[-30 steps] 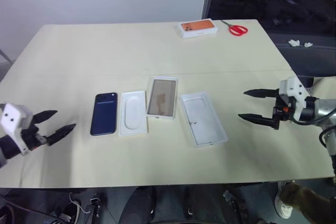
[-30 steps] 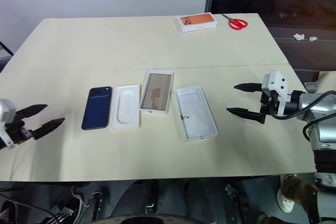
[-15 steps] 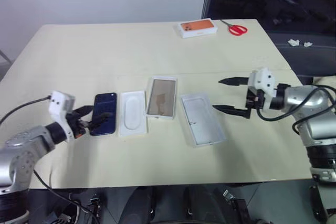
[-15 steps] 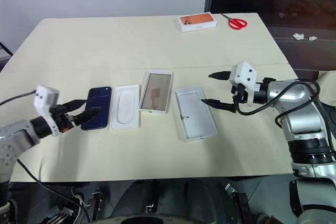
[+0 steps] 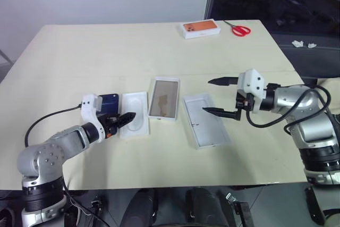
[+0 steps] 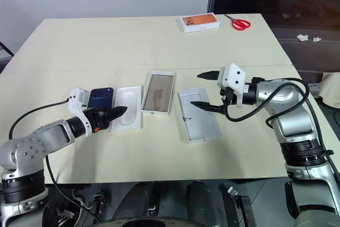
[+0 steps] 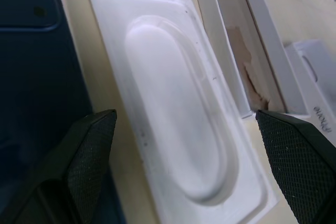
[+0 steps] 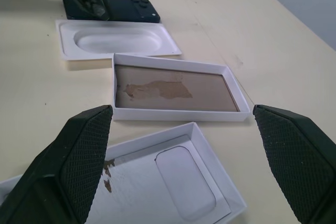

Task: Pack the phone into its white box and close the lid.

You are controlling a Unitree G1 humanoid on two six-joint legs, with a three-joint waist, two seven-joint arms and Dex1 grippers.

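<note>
The dark blue phone lies on the table, its near end hidden behind my left gripper. That gripper is open and hovers low over the phone's near end and the white insert beside it. To the right of the insert sits the white box with its tan floor. Further right, the lid rests with its open side up. My right gripper is open above the lid's far right part, holding nothing. The right wrist view looks over the lid, the box and the phone.
An orange-topped white box and red-handled scissors lie at the table's far right edge. The wide cream table has open surface behind and in front of the row of parts.
My left gripper swung in from the table's left edge to above the phone's near end and the insert. My right gripper moved left to above the lid. Both stayed open.
</note>
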